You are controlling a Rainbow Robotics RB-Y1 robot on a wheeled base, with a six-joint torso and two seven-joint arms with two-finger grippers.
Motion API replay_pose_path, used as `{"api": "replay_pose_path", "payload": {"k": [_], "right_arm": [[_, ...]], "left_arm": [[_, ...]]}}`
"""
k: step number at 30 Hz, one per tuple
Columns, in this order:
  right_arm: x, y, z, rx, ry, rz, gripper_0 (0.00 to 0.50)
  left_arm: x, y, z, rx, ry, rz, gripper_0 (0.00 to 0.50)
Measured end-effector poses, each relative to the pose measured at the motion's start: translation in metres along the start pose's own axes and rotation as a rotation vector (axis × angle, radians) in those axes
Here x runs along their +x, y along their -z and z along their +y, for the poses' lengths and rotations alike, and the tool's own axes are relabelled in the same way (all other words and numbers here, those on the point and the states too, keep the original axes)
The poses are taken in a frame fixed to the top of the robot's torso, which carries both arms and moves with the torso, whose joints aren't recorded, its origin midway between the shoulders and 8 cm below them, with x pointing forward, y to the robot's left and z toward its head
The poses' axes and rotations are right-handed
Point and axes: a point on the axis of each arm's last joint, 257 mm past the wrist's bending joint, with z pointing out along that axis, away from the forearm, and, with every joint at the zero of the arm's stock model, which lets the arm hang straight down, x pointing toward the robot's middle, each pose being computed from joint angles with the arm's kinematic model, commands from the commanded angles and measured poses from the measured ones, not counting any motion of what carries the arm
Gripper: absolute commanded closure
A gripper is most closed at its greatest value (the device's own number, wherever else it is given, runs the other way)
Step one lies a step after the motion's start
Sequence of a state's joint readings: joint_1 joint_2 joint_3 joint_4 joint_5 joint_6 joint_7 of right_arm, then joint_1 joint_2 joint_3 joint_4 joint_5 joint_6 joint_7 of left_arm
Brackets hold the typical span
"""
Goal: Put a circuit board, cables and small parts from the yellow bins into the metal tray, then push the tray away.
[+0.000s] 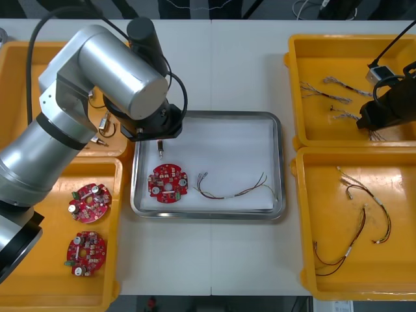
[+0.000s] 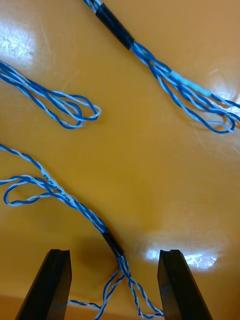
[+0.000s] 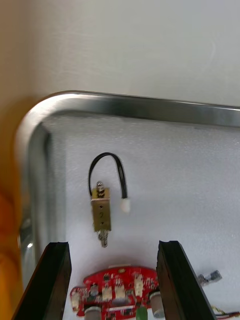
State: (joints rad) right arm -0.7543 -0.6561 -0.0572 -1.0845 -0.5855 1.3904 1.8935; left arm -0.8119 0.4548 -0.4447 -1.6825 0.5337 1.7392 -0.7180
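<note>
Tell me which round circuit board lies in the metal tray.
The circuit board next to the red and yellow cable; the other two lie in a yellow bin.

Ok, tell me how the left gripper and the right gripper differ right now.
The left gripper is over the metal tray's corner; the right gripper is over the far yellow bin on the robot's right. A small metal part with a black wire loop lies just ahead of the left gripper; a twisted blue and white cable runs between the right gripper's fingers. Both are open and hold nothing.
</note>
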Motion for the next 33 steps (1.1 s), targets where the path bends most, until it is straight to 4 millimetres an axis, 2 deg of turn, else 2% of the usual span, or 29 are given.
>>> {"api": "replay_pose_path", "payload": {"k": [8,16,20,25,27,28,29,30,31,32,33], "right_arm": [[-0.003,-0.005,0.000,0.018,0.015,-0.015,0.000],[0.006,-0.012,-0.001,0.026,0.020,-0.004,0.000],[0.011,-0.014,-0.002,0.026,0.015,0.003,0.000],[0.011,-0.014,-0.002,0.026,-0.007,0.002,0.012],[0.011,-0.014,-0.002,0.026,-0.010,0.002,0.051],[0.011,-0.014,-0.002,0.026,-0.010,0.002,0.099],[0.011,-0.014,-0.002,0.026,-0.010,0.002,0.171],[0.011,-0.015,-0.002,0.026,-0.010,0.002,0.281],[0.010,-0.015,-0.002,0.026,-0.010,-0.001,0.327],[0.010,-0.015,-0.002,0.027,-0.010,-0.004,0.484],[0.009,-0.015,-0.002,0.028,-0.009,-0.006,0.500]], "left_arm": [[-0.020,0.031,0.029,0.001,0.147,0.011,0.000],[-0.047,0.052,0.078,-0.035,0.254,-0.024,0.000],[-0.058,0.057,0.111,-0.079,0.298,-0.040,0.000],[-0.074,0.052,0.142,-0.091,0.380,-0.053,0.000],[-0.081,0.048,0.153,-0.093,0.415,-0.052,0.000],[-0.084,0.046,0.157,-0.094,0.431,-0.051,0.000],[-0.088,0.043,0.161,-0.093,0.448,-0.052,0.000],[-0.092,0.041,0.164,-0.089,0.463,-0.057,0.000],[-0.097,0.039,0.166,-0.083,0.477,-0.063,0.000],[-0.102,0.037,0.168,-0.077,0.488,-0.069,0.000],[-0.106,0.036,0.169,-0.072,0.498,-0.073,0.000]]}}
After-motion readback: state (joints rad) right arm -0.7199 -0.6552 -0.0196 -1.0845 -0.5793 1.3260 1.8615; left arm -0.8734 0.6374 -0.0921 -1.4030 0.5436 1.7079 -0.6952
